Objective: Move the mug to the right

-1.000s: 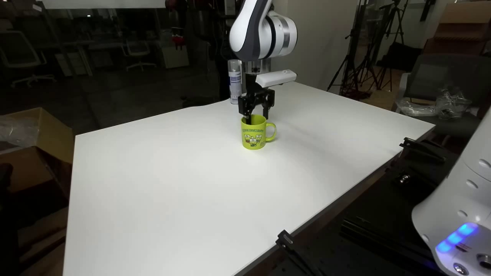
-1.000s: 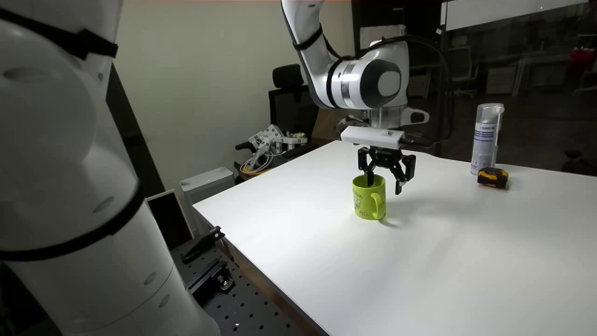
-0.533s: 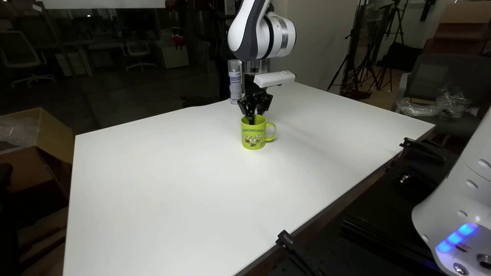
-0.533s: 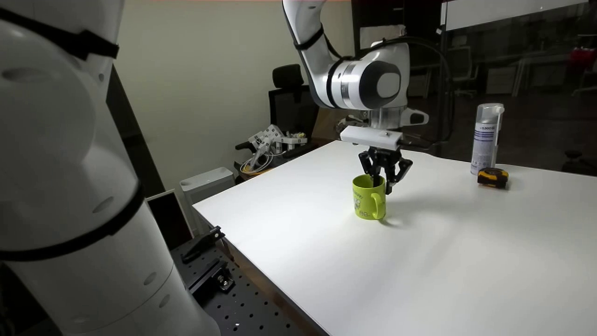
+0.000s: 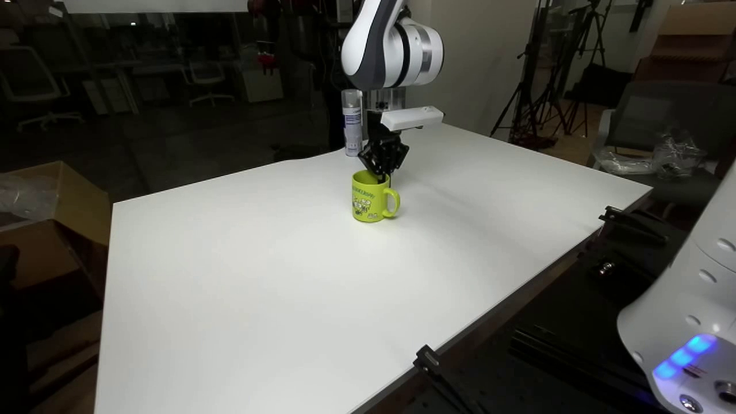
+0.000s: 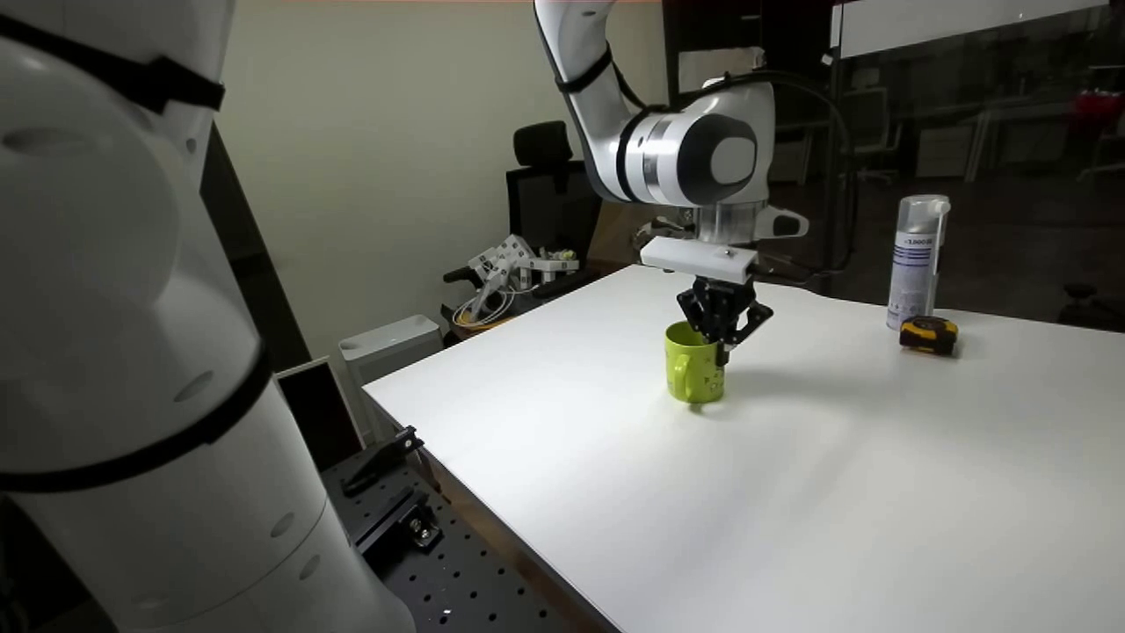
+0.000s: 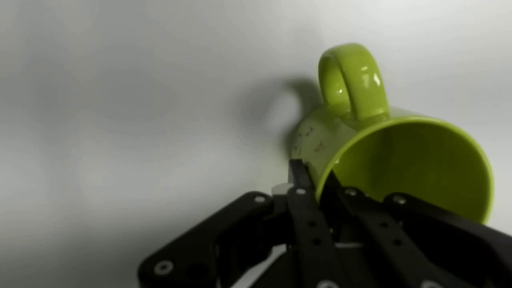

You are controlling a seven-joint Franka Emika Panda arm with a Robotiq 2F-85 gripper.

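The lime-green mug [image 5: 368,201] stands upright on the white table [image 5: 247,270], and no gap shows under its base. In the wrist view the mug [image 7: 432,160] fills the right side, with its handle [image 7: 356,80] at the top. My gripper [image 7: 315,176] is shut on the mug's wall at the rim: one finger lies outside the wall, its mate inside the cup. An exterior view also shows the gripper [image 6: 714,350] from above pinching the rim of the mug [image 6: 694,374]. The inner fingertip is partly hidden by the mug's wall.
A pale spray can [image 6: 914,264] and a black-yellow tape measure [image 6: 929,335] stand towards the table's far edge. In an exterior view the spray can [image 5: 352,123] is behind the gripper. Black clamps [image 5: 428,362] sit at the table's edge by the robot base.
The jaws have come together on the mug's rim. The mug has turned, its handle swinging round, and has shifted slightly. The arm has barely moved.
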